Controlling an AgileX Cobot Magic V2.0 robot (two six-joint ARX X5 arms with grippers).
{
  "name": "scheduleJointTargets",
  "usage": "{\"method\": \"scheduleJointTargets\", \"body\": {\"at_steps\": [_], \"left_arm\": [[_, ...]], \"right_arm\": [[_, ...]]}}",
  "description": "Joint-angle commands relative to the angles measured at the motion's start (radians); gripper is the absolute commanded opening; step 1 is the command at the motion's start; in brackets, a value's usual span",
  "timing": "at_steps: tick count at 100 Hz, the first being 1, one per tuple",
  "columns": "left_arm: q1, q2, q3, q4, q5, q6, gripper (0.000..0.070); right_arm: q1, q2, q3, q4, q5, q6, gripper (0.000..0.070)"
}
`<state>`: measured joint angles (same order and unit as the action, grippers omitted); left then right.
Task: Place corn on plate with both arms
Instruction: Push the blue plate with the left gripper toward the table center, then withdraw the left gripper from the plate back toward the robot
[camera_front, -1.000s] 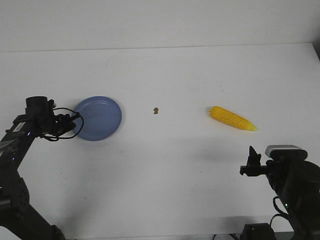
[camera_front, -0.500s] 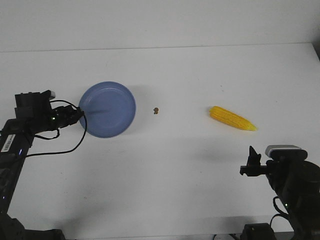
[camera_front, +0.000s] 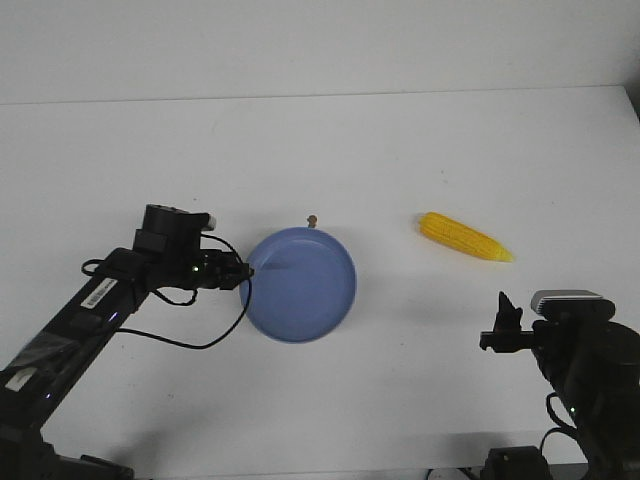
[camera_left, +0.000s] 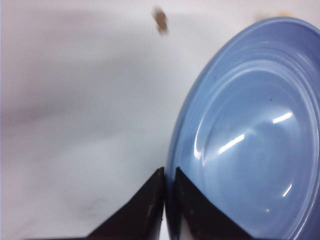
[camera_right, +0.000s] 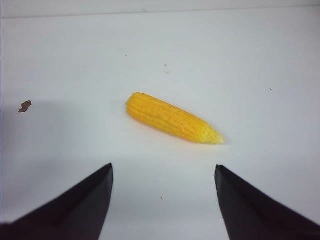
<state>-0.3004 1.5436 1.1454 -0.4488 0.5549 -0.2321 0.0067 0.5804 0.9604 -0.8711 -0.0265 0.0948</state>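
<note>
The round, shallow periwinkle-blue plate (camera_front: 301, 285) is held up over the white table (camera_front: 400, 150) near its middle, and everything else is placed from it. The left gripper (camera_front: 243, 272), black and at the end of a black jointed arm with loose cables, is pinched onto the plate's rim on the side nearest that arm; in the left wrist view its two dark fingers (camera_left: 145, 210) stand almost together with the blue rim (camera_left: 172, 165) clamped between them. A tiny brown speck (camera_front: 312, 219) lies just beyond the plate's far edge.

The bright yellow corn cob (camera_front: 465, 238), tapered to a point, lies flat on the table well to the right of the plate, its tip pointing away from it. The right gripper (camera_front: 505, 325) hangs near the front edge of the table, farther from the plate than the corn and apart from it. In the right wrist view its black fingers (camera_right: 82, 202) are spread wide with nothing between them, and the corn (camera_right: 172, 118) lies ahead of the gap
</note>
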Motion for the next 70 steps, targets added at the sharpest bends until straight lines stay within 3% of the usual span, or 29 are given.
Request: {"method": "scheduleJointTargets", "body": {"at_steps": [1,33,54,70], "left_arm": [[-0.022,0.053,0.004,0.006,0.002,-0.012,0.0011],[-0.084,0.165,0.004,0.034,0.0,-0.01,0.0011],[-0.104,0.185,0.002,0.021,-0.08,0.026,0.0012],[-0.107,0.185,0.0,0.022,-0.086,0.035,0.0012]], "right_arm": [[0.001,0.003,0.017,0.01,0.0,0.014,0.0431],[0.001,0.003,0.017,0.008,0.0,0.014,0.0431],[0.001,0.003,0.017,0.009,0.0,0.018,0.0431],[0.001,0.003,0.017,0.009,0.0,0.018,0.0431]]}}
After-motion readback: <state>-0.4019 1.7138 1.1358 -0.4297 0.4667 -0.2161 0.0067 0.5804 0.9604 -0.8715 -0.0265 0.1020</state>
